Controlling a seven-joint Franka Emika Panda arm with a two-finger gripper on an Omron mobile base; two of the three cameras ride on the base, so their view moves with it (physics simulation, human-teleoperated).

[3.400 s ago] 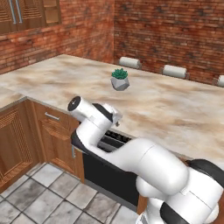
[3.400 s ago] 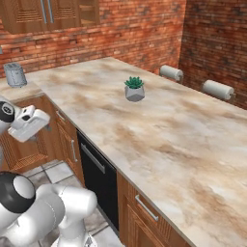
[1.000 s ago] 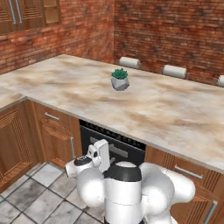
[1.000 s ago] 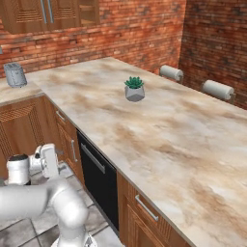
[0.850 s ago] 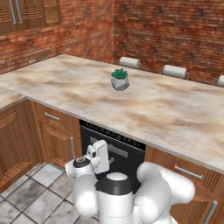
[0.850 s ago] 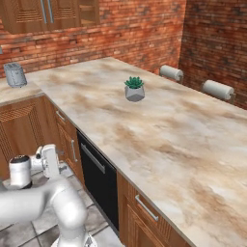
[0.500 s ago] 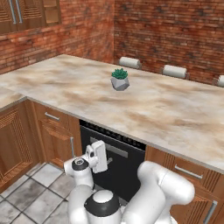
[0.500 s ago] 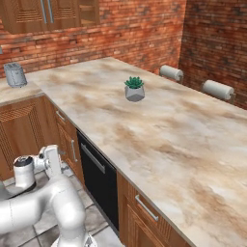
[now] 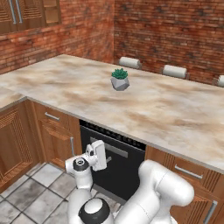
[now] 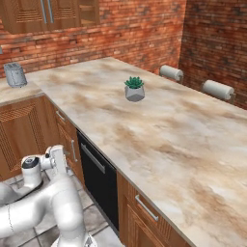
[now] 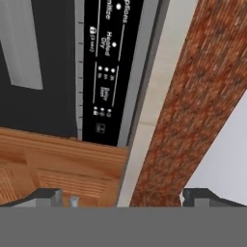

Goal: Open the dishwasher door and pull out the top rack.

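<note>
Arm lowered since the earliest frames: hand formerly at worktop-edge height, now down in front of the dishwasher door (image 9: 114,164), with elbow and shoulder swung forward into the bottom of the left base view; over the last second the hand almost still. Cameras unmoved; scene otherwise unchanged. Door shut, flush under the worktop (image 9: 175,109) between brown cabinet fronts, silver bar handle (image 10: 92,157) untouched; top rack hidden behind the closed door. Gripper (image 9: 101,155) just in front of the door's upper left part, apart from it; fingers (image 11: 46,197) spread wide and released, nothing between them (tips seen far apart at the bottom of the hand view). Surface: beige marbled stone, L-shaped, carrying a small potted succulent (image 9: 119,79) in a grey pot and a grey toaster (image 10: 15,74) at the far left corner; stool backs behind the far edge. Room: red brick walls, wooden wall cabinets (image 10: 53,12), grey tiled floor (image 9: 26,197). Hand view rolled sideways: black control strip (image 11: 108,62) with white dots and small white lettering, "options" partly legible, "Heated Dry" readable.
</note>
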